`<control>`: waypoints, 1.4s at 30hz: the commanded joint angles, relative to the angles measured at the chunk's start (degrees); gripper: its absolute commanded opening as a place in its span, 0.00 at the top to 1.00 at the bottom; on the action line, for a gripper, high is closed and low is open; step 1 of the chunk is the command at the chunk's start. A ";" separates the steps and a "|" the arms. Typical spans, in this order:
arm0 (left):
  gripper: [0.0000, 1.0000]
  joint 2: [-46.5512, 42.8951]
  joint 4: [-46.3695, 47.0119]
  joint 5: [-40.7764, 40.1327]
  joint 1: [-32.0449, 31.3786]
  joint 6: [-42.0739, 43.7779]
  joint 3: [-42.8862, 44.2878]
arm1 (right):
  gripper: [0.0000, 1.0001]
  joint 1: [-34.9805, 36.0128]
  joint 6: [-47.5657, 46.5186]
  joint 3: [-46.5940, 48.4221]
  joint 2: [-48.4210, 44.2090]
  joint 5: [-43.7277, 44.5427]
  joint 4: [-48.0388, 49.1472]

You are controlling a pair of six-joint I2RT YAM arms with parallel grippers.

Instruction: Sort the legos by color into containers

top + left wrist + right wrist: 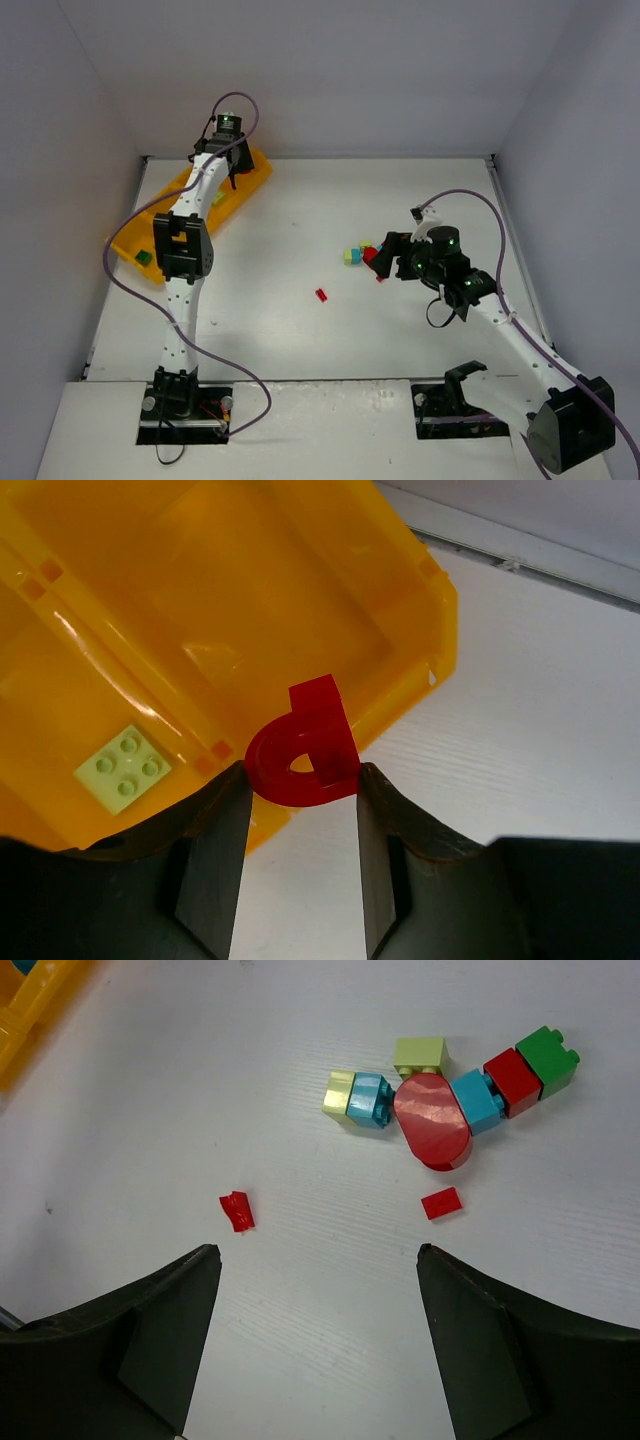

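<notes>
Red half-round lego (305, 755): pinched between the fingers of the left gripper (302, 776) over the rim of the orange tray (440, 610), 1 yellow-green brick (123, 770) in the adjoining compartment; right gripper (318, 1260) spread wide, empty, above the table near the brick cluster (432, 1120) and 2 small red pieces (238, 1211) (441, 1203).
</notes>
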 commanded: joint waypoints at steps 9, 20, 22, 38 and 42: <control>0.46 0.08 11.04 -1.67 2.64 1.93 5.26 | 0.24 -0.52 0.58 2.39 0.97 0.78 3.52; 0.42 -12.27 9.90 2.01 0.37 1.31 -7.29 | 0.24 -0.78 0.06 2.65 1.06 1.39 3.52; 0.42 -15.89 9.11 3.07 -1.39 2.10 -14.47 | 0.24 -0.96 -0.03 2.39 0.71 1.66 3.52; 0.39 -41.14 5.17 4.40 -30.56 -16.42 -57.50 | 0.29 -1.83 1.64 -1.30 -6.49 7.72 3.17; 0.39 -39.30 4.71 2.81 -33.73 -19.77 -57.32 | 0.28 -1.84 1.72 -2.01 -7.03 7.11 3.09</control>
